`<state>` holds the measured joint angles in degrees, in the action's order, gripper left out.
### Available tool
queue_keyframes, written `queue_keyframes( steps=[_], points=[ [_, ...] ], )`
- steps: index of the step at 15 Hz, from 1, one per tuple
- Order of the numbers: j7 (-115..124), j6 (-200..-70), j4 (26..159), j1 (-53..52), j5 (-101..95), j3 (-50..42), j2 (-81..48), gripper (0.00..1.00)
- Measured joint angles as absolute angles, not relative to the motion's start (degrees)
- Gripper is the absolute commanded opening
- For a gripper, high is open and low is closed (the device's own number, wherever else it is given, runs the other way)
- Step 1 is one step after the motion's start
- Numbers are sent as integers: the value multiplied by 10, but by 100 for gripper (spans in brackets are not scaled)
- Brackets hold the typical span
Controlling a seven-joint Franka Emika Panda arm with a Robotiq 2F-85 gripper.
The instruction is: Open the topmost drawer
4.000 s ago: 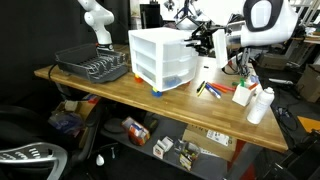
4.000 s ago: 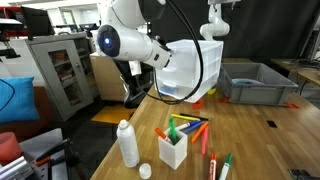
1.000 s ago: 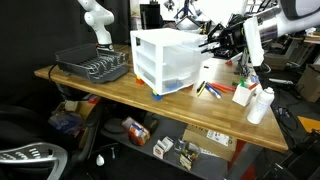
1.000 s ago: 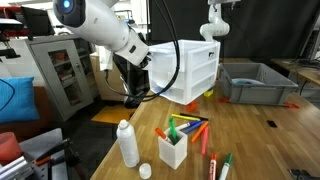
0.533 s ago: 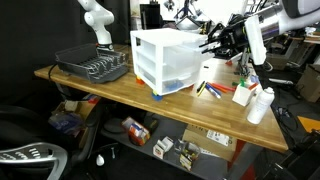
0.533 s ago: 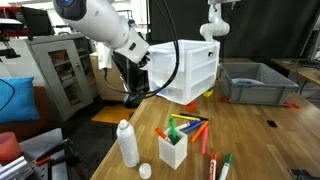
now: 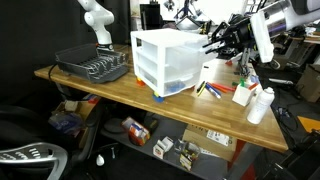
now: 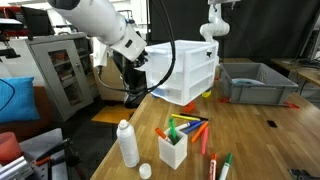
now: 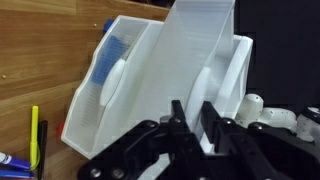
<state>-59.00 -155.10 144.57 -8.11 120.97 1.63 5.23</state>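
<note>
A boxy white plastic cabinet (image 7: 160, 62) with three translucent drawers stands on the wooden table in both exterior views (image 8: 195, 72). The topmost drawer (image 7: 192, 42) sticks out a little past the two below it. In the wrist view it reaches toward the camera as a wide white panel (image 9: 203, 50). My gripper (image 7: 210, 43) is at that drawer's front edge, level with the cabinet top, and also shows in an exterior view (image 8: 145, 60). In the wrist view the black fingers (image 9: 190, 118) stand close together with white plastic of the drawer's front between them.
A grey dish rack (image 7: 92, 65) sits beyond the cabinet, seen as a grey bin (image 8: 255, 80). Loose coloured pens (image 8: 185, 128), a white pen cup (image 8: 173, 150) and a white bottle (image 8: 127, 143) lie on the table on the gripper's side. A second white arm (image 7: 97, 25) stands behind.
Four seconds ago the gripper was against the cabinet front and the arm hid it. Since then it has drawn back from the cabinet, and the top drawer now stands out slightly.
</note>
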Motion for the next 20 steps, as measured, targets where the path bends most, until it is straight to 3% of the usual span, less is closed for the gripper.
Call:
queue_keyframes(
  steps=[12,13,15,20],
  points=[
    [-500,-1540,1484,-86,1146,16,87,6],
    [-492,-1539,1485,-86,1139,16,89,49],
    [-477,-1538,1487,-86,1126,16,90,56],
    [-474,-1539,1497,-86,1094,14,91,92]
  ],
)
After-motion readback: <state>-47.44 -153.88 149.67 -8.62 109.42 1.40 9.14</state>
